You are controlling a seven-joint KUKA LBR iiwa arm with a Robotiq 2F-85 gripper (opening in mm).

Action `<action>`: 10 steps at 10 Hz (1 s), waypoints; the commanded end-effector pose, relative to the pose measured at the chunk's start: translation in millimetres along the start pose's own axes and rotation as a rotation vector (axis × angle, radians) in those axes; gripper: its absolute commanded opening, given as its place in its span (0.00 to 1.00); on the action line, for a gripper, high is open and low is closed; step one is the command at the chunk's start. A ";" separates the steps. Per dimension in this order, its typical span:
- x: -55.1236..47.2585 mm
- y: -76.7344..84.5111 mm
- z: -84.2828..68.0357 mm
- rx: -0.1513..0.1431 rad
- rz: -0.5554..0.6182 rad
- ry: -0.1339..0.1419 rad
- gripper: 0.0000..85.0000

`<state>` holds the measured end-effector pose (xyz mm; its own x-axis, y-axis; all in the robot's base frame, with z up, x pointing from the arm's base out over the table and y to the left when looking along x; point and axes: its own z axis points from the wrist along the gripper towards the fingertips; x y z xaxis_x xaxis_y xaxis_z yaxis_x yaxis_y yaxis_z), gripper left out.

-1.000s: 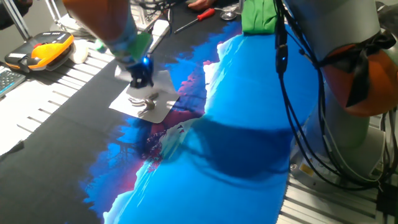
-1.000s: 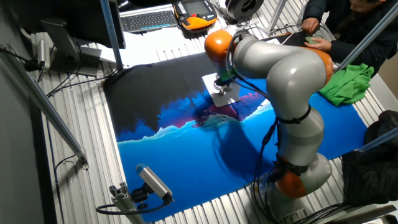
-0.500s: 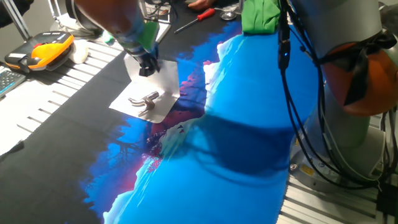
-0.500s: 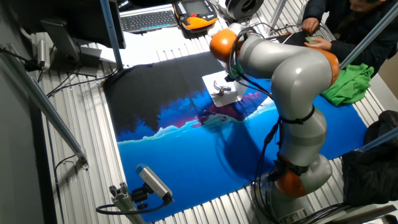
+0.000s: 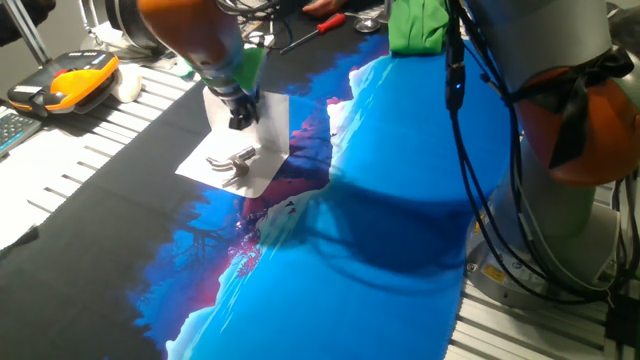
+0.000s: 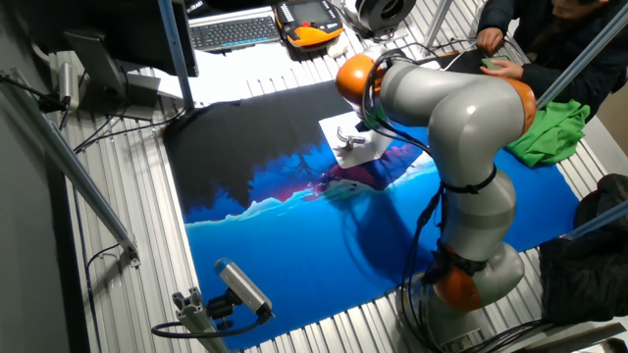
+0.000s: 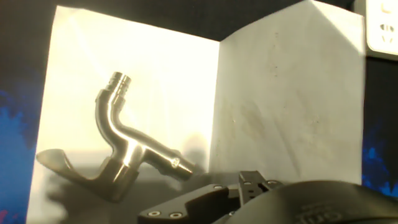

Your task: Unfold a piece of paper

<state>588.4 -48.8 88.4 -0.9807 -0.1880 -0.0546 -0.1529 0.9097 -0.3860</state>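
The piece of paper lies on the dark part of the blue-and-black cloth that covers the counter, half opened: one half flat on the cloth, the other half raised along the crease. On the flat half sits a silvery branched metal piece — a bent tube with short stubs. The gripper hangs right above the raised half, near its top edge; its dark fingers point down at the sheet, but they do not hold the paper; whether they are shut or stand open cannot be told, as the hand view shows only a dark part of the hand low in the frame. Beyond the paper — at the cloth's far edge — lie a green cloth and a red-handled screwdriver.
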 end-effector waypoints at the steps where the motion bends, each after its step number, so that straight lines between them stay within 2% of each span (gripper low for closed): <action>1: 0.0 -4.4 -0.4 0.018 -0.023 -0.008 0.00; 2: 0.2 -12.0 0.3 0.032 -0.046 -0.009 0.00; 4: 0.7 -24.1 11.6 0.016 -0.060 -0.026 0.00; 5: 1.6 -23.4 18.9 -0.009 -0.049 -0.037 0.00; 6: 2.1 -23.1 25.1 -0.073 -0.043 -0.041 0.00; 7: 3.0 -23.0 31.5 -0.152 -0.040 -0.031 0.00; 8: 5.3 -23.4 37.5 -0.189 -0.040 -0.026 0.00; 10: 8.1 -25.1 40.2 -0.233 -0.031 -0.015 0.00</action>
<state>589.1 -88.2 60.9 -0.9739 -0.2194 -0.0585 -0.2022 0.9551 -0.2163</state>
